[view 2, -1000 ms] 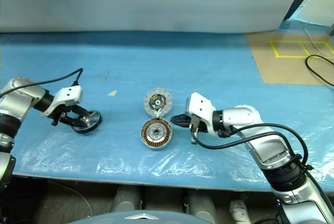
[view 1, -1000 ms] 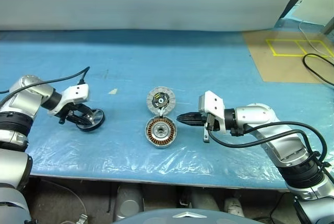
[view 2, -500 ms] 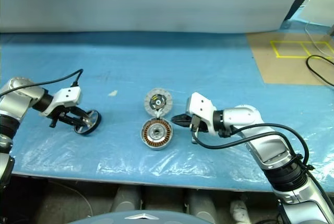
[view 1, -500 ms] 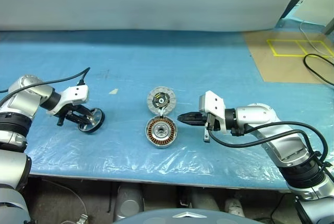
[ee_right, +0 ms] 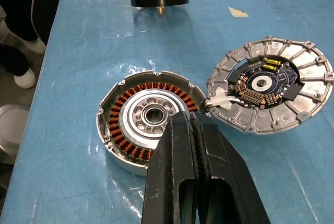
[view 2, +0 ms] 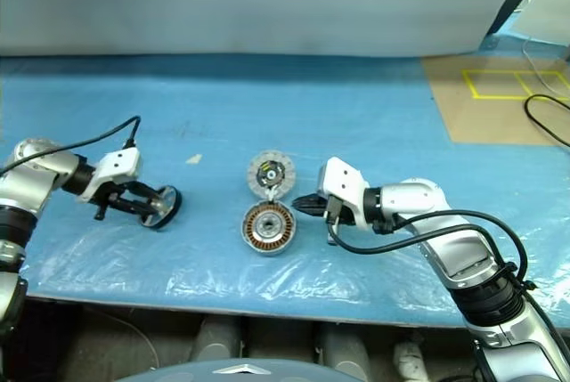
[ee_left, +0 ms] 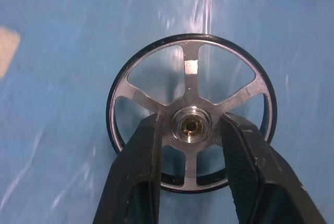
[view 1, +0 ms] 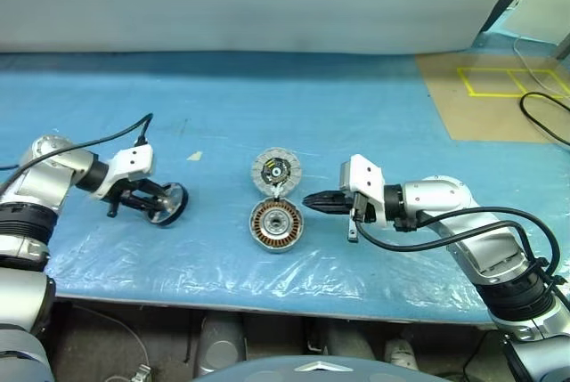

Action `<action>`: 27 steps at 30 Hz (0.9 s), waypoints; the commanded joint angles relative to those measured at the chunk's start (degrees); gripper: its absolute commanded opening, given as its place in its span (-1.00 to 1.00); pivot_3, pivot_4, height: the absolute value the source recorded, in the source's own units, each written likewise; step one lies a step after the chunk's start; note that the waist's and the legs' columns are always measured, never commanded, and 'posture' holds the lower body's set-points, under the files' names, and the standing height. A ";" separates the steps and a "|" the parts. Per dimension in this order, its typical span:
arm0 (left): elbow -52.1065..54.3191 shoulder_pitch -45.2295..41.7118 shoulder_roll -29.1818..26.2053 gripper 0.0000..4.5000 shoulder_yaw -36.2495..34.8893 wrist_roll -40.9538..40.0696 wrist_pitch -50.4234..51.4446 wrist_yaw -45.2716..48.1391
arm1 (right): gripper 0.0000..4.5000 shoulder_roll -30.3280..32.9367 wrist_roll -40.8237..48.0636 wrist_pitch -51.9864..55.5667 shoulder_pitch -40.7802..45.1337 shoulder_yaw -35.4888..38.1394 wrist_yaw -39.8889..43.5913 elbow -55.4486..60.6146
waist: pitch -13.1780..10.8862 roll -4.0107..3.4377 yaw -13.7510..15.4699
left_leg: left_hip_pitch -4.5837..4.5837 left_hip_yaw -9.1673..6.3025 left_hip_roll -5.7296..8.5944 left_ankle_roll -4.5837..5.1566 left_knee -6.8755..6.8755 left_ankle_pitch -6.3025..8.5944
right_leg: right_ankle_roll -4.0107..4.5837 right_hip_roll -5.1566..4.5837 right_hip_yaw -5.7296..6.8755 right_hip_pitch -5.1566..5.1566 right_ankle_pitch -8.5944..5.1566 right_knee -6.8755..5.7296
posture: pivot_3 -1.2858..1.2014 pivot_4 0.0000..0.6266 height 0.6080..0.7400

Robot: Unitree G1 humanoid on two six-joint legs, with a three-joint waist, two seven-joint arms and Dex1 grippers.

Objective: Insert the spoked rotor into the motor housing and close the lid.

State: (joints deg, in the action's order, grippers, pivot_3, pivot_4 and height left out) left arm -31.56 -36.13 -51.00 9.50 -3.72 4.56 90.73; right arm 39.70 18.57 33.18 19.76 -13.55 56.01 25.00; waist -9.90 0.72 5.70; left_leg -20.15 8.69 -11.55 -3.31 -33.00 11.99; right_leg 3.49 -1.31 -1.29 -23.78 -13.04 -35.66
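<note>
My left gripper [view 1: 161, 201] is shut on the hub of the spoked rotor [view 1: 171, 203], a black-rimmed wheel with silvery spokes. It holds the wheel tilted just above the blue table, well to the left of the housing. In the left wrist view the fingers [ee_left: 141, 156] flank the hub of the rotor [ee_left: 191, 67]. The motor housing [view 1: 275, 224] lies open with its copper windings showing. Its lid [view 1: 275, 171] lies flat behind it, inner face up. My right gripper [view 1: 309, 201] is shut and empty beside the housing's right rim [ee_right: 112, 101].
A small pale scrap [view 1: 193, 156] lies on the blue sheet behind the rotor. At the back right are a brown board with yellow tape [view 1: 494, 88] and a black cable [view 1: 543, 124]. The table's front edge [view 1: 267, 297] runs close below the housing.
The left gripper has closed on the rotor's hub and shifted the wheel very slightly to the right. The right arm, housing and lid have not moved.
</note>
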 commanded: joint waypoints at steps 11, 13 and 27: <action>35.70 5.37 -2.90 -0.42 -8.78 -20.16 23.27 -1.32 | -1.00 0.08 7.87 6.25 3.41 7.13 -0.83 2.04 | -0.05 0.06 -0.21 | -0.05 0.02 0.12 0.00 0.15 0.00 | 0.00 0.13 0.02 -0.13 0.00 0.04 | 0.03 -0.52 1.00; 38.52 5.17 -0.95 -0.42 -7.69 -21.74 24.79 -3.01 | -1.00 0.36 9.39 7.95 4.16 8.00 -1.09 2.62 | -0.05 0.05 -0.13 | -0.04 0.02 0.12 0.00 0.14 0.00 | 0.00 0.09 0.02 -0.12 -0.01 0.03 | 0.03 -0.52 1.00; 32.99 6.69 7.35 -0.42 0.12 -18.11 17.62 -6.12 | -1.00 4.06 10.24 5.10 -6.31 10.50 -2.12 8.93 | -0.04 0.04 -0.11 | -0.05 0.01 0.18 0.01 0.13 0.00 | -0.07 0.19 -0.02 -0.08 -0.03 0.14 | 0.03 -0.52 1.00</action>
State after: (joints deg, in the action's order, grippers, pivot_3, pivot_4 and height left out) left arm 2.39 -28.10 -43.81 9.67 -22.32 24.28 84.11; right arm 43.62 28.39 39.93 14.89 -4.47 54.44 30.55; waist -9.94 0.76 5.59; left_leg -20.22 8.70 -11.36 -3.30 -32.87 11.99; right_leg 3.41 -1.15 -1.31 -23.85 -13.08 -35.50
